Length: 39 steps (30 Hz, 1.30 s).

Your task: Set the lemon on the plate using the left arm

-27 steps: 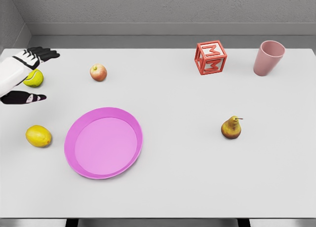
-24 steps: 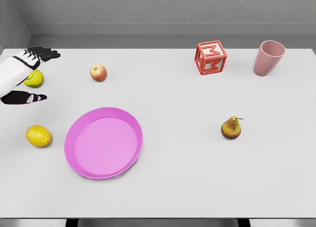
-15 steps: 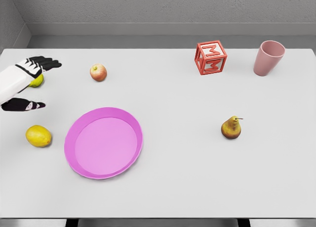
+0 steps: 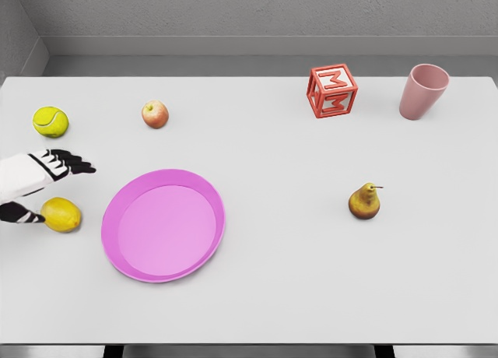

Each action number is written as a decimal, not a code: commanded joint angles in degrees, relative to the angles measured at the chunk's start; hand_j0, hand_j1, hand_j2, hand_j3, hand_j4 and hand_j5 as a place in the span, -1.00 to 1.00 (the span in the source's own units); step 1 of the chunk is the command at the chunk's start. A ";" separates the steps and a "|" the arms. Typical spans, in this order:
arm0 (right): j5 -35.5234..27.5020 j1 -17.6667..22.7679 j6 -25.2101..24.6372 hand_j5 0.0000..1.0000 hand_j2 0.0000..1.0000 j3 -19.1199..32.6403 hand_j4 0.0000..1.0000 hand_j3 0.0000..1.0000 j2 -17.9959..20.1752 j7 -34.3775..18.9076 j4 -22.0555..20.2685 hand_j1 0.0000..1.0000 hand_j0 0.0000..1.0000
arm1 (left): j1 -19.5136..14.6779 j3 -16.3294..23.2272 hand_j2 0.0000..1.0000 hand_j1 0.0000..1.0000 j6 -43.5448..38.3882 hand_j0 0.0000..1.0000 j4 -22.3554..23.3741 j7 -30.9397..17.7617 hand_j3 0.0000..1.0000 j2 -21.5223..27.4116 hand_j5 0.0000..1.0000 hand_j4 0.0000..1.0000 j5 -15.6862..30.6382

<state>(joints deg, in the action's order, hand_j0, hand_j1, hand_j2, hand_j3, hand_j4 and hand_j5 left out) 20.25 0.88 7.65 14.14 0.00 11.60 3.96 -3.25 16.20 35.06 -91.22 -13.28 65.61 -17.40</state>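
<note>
The yellow lemon (image 4: 62, 215) lies on the white table near the left edge, just left of the pink plate (image 4: 208, 205). My left hand (image 4: 48, 188) comes in from the left edge and hovers right over the lemon. Its fingers (image 4: 71, 163) are spread above the fruit and the thumb (image 4: 22, 215) sits at the lemon's left side. The hand is open and holds nothing. The right arm is out of view.
A tennis ball (image 4: 50, 121) and an apple (image 4: 155, 114) sit at the back left. A red letter block (image 4: 332, 91) and a pink cup (image 4: 423, 91) stand at the back right. A pear (image 4: 364, 201) rests right of centre.
My left hand has moved from beside the tennis ball toward the table's front, down to the lemon. The tennis ball is now fully uncovered. No object has moved.
</note>
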 commanded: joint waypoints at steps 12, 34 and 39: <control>-0.03 0.00 0.00 1.00 1.00 0.01 1.00 1.00 0.00 0.00 0.00 1.00 1.00 | -0.09 4.71 1.00 1.00 -0.06 1.00 4.56 0.00 1.00 0.40 1.00 1.00 -1.58; -0.03 0.00 0.00 1.00 1.00 0.01 1.00 1.00 0.00 0.00 0.00 1.00 1.00 | -0.88 4.63 0.53 0.53 -0.06 0.53 4.56 -4.30 0.53 -1.97 0.53 0.53 -2.02; -0.03 0.00 0.00 1.00 1.00 0.01 1.00 1.00 0.00 0.00 0.00 1.00 1.00 | -0.97 4.36 0.32 0.32 -0.06 0.32 4.65 -5.97 0.32 -1.80 0.32 0.32 -2.02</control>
<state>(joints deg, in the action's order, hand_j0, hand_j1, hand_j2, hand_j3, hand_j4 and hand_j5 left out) 20.25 0.88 7.65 14.14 0.00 11.60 3.96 -4.22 20.60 34.97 -86.62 -18.39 63.69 -19.30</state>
